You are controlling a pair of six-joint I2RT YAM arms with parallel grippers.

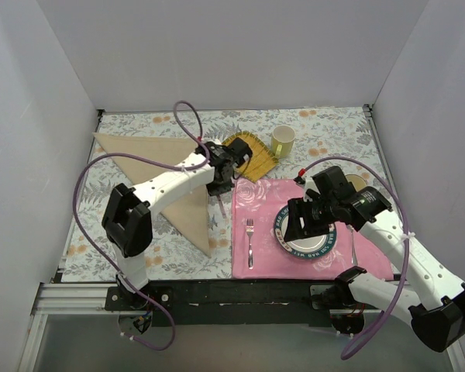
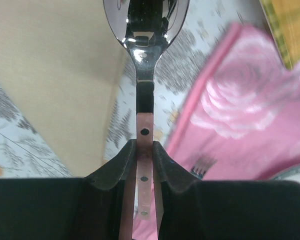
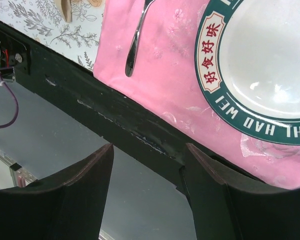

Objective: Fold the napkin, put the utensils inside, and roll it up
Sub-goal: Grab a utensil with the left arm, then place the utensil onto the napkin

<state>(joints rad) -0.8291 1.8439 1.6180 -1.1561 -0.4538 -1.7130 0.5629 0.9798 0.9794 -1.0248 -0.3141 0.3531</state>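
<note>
Napkin (image 1: 143, 146) sits just left of the spoon (image 2: 145, 65) pinched in the left end effector (image 2: 144, 147), parallel to its edge; right end effector (image 3: 147, 155) gapes empty, farther off.

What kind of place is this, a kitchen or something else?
Probably a robot test booth dressed as a dining table: plain white walls box in a floral tablecloth, a plate sits on a pink placemat, and two robot arms are bolted at the front edge.

Robot lab test booth, plain white panel walls (image 1: 217, 54), floral tablecloth (image 1: 333, 128), aluminium frame rail (image 1: 70, 298) in front
</note>
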